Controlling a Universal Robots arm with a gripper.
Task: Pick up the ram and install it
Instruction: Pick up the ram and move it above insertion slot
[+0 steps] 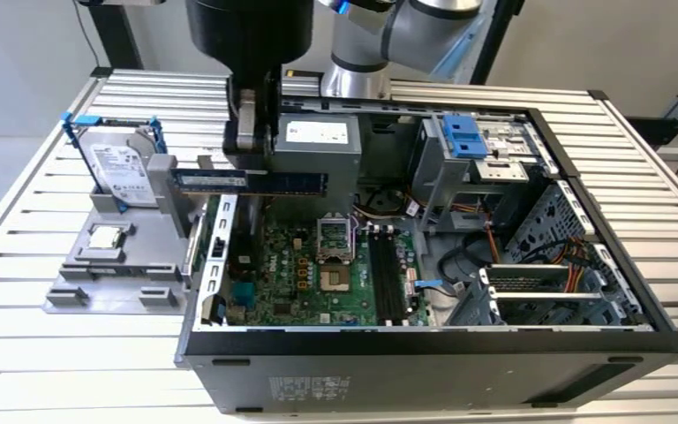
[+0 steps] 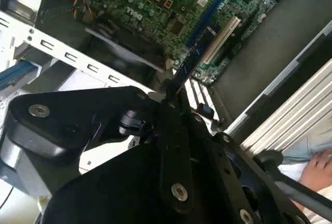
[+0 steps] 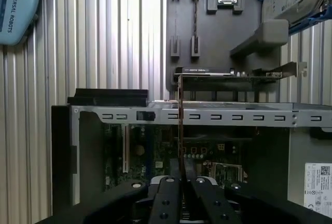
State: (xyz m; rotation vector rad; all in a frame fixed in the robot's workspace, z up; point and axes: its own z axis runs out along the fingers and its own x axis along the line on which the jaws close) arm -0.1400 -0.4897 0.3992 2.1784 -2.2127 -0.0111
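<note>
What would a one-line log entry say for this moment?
gripper: shut on ram | ram: in air over motherboard | installed: not yet

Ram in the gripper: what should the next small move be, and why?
Probably carry it toward the exterior view's right: the gripper holds the ram raised above the motherboard's left edge, while the black memory slots lie further right.

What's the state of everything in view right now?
ram, held on edge in the air, not in a slot
tool, shut on ram
case, on its side, panel off, board exposed
ram slots, look empty
hard drive, upright in its blue frame, outside the case
CPU, flat on the grey holder
</note>
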